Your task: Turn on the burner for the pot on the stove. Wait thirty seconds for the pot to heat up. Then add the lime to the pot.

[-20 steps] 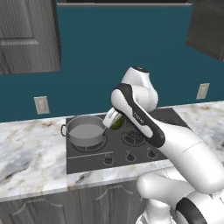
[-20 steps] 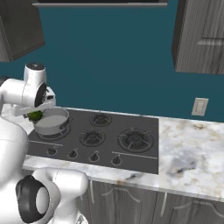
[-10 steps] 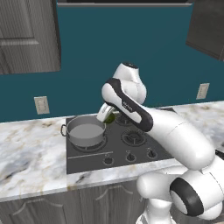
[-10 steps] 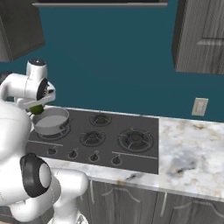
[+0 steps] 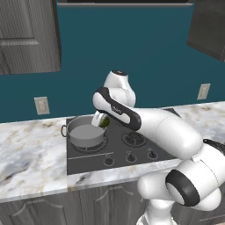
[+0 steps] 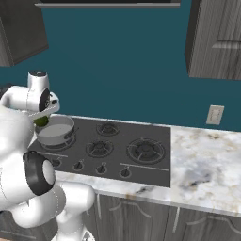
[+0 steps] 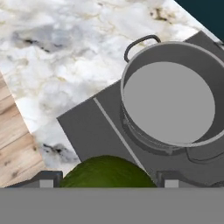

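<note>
While the marble worktop (image 5: 30, 154) runs wide on both sides, your work sits on the stove (image 5: 118, 147) set into it, dark and flat, with a row of small knobs (image 5: 129, 157) along its front edge. You're on the last step as I read it: lime into pot. I can't tell from these frames whether the burner under the pot is lit, too hidden.

The pot (image 5: 85, 132) stands on the stove's back left corner, upright, pale inside, nothing in it, one loop handle (image 7: 140, 43) toward the worktop. In the hand view the pot (image 7: 173, 100) lies ahead and off to one side, not under the pincer.

Your pincer (image 5: 101, 119) hangs just beside the pot's right rim, above the stove, clamped on the lime (image 5: 104, 121). The lime (image 7: 107, 171) sits between the two finger tips (image 7: 43, 179); from the right base it shows as a green spot (image 6: 41, 121) under the hand.

Next move, my call: carry the pincer over the pot's middle, lower a little, then let go. Release from where it hangs now and the lime may clip the rim and roll onto the stove.

Other burners (image 6: 146, 149) are bare. Wall outlets (image 5: 41, 105) and dark cabinets (image 5: 26, 35) sit well clear. Nothing blocks the path.
</note>
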### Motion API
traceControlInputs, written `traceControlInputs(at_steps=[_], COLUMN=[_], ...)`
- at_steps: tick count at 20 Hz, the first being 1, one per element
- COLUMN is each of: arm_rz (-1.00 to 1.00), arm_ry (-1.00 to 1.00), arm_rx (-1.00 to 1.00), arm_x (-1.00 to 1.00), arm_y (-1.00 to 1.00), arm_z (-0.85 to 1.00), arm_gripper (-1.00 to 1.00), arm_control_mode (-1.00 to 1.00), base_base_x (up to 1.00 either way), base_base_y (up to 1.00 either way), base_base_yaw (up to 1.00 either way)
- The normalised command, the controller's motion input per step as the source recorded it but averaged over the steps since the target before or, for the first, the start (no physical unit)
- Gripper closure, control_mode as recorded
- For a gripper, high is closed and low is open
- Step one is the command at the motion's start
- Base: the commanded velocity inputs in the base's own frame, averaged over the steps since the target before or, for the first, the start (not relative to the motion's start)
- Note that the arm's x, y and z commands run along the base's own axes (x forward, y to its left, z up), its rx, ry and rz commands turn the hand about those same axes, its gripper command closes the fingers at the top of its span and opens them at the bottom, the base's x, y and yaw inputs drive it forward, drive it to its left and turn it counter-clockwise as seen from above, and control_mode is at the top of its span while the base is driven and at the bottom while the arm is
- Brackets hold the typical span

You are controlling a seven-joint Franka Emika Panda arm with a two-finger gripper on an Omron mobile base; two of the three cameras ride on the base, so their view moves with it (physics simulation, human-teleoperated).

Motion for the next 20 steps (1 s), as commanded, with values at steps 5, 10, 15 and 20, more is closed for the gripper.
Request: traceControlInputs(at_steps=[5,10,15,20], arm_rz=[0.00,0.00,0.00,0.00], arm_ry=[0.03,0.00,0.00,0.00], arm_rx=[0.00,0.00,0.00,-0.01], arm_x=[0.36,0.40,0.44,0.37], arm_y=[0.26,0.21,0.07,0.07], arm_z=[-0.12,-0.22,-0.26,-0.32], arm_gripper=[1.00,1.00,1.00,1.00], arm_control_mode=[-1.00,-1.00,-1.00,-1.00], base_base_x=[0.00,0.00,0.00,0.00], base_base_y=[0.00,0.00,0.00,0.00], base_base_yaw=[0.00,0.00,0.00,0.00])
